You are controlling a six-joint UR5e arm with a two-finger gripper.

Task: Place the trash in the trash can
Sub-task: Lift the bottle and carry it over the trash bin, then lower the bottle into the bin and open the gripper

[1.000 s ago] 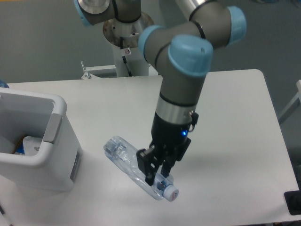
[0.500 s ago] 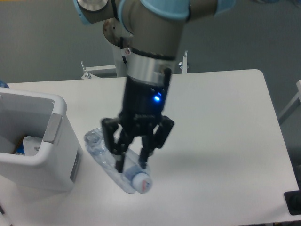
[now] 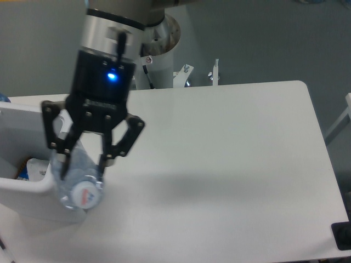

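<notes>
camera view: we see the gripper [image 3: 82,161] clamped around the bottle [image 3: 77,183], its fingers [image 3: 103,158] pressed on the clear crinkled body above the cap [image 3: 85,192]. the bottle hangs in the air, cap end toward the camera, over the near right corner of the bin [image 3: 24,192]. it appears to sit above the rim, not yet clearly inside the opening. inside the bin we see a pale object by the near right corner, probably the paper wad [image 3: 34,165]; we cannot confirm this. the table [image 3: 230,159] lies well apart to the right.

risks, as we judge them:

1. release too early. the bottle overlaps the rim. if the jaws part here, it may strike the rim and tip out onto the table.
2. slip in the grasp. the plastic is thin and crushed, so it may deform and rotate between the fingers, changing where it falls.
3. collision. the lower end of the bottle sits close to the bin wall. a low sideways move could push the bin.
</notes>
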